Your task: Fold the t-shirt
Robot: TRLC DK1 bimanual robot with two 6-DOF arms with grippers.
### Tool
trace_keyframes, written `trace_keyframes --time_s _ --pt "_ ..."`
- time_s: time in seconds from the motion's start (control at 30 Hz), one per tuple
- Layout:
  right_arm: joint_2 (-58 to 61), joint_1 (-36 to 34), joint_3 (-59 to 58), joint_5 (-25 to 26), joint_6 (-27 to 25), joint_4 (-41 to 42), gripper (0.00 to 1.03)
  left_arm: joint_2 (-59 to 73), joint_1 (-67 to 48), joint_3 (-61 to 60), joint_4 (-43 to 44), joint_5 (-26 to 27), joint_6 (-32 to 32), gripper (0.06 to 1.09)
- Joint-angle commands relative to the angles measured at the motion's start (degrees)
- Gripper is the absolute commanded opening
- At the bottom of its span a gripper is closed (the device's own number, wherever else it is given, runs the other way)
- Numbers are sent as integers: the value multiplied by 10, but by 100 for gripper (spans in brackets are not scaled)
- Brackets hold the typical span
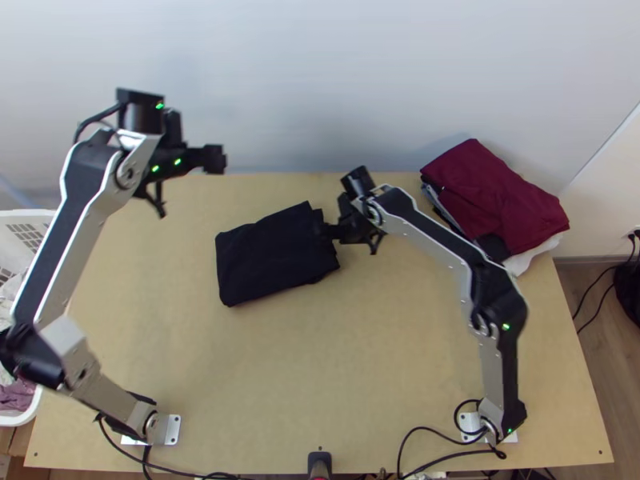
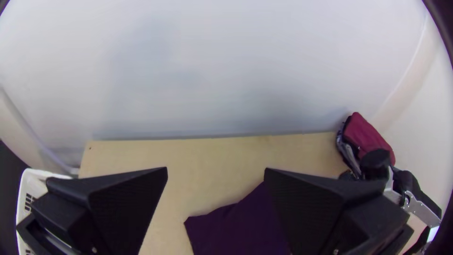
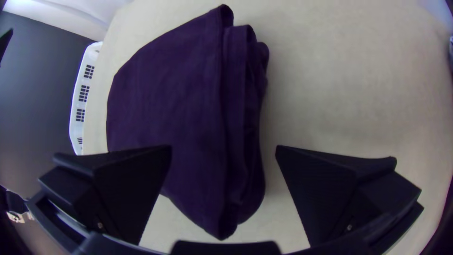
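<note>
So, far left there's a white basket [image 1: 30,214] right up against the tabletop's [image 1: 336,376] left edge. The left tool [image 1: 213,158] is up by the far edge in the top view, its fingers spread wide with nothing between them, and the pale wall [image 1: 320,88] is just behind.

Next along is the dark t-shirt [image 1: 272,256], folded into a compact packet a bit left of the middle, on the far half. Its left side is fairly neat; the right side shows a stack of loose layered edges. There's bare wood between it and the far edge, and loads of open room on the near side.

The right tool [image 1: 326,230] is at that layered side, fingers also spread: one overlaps the shirt in its wrist view, the other is over bare wood. Can't tell if it's touching the cloth. Past it there's an open gap, then a garment pile with a maroon piece [image 1: 496,192] on top, crowding the far right corner.
</note>
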Motion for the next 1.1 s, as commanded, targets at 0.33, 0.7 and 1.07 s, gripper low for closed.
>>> trace_keyframes --time_s 0.33,0.7,1.07 --pt "158 -19 168 1 28 -80 99 -97 117 -71 0 8 21 105" --pt "206 -51 165 -254 67 -78 99 -130 141 -88 -7 8 27 105" --pt "260 3 229 -268 94 -28 99 -153 162 -80 -22 8 38 105"
